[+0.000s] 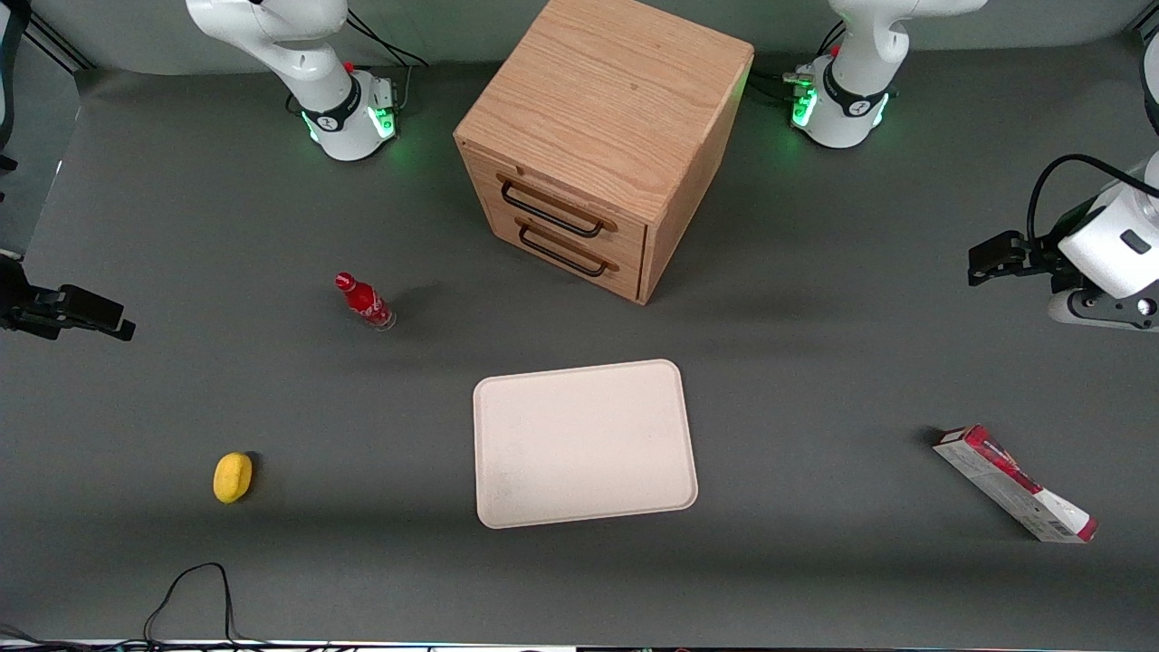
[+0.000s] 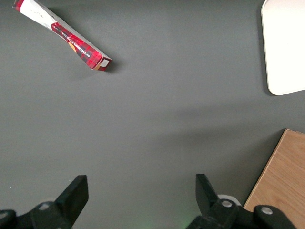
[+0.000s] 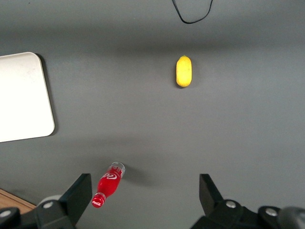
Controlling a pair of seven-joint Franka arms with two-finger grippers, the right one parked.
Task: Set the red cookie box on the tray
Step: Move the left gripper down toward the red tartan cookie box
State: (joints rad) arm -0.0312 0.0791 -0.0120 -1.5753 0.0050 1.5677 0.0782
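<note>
Our wrist camera shows the gripper (image 2: 139, 195) released — raised well apart from the red cookie box (image 2: 62, 35) lying flat.

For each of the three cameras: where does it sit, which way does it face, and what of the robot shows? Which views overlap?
Front view: high, facing the robots; both arm bases, the pincer hanging open above the table toward the working arm's end.
Left wrist view: looks down past its pincer at the red cookie box and tray.
Right wrist view: looks down past the parked arm's fingers at the lemon and red bottle.
All three show the tray.
</note>
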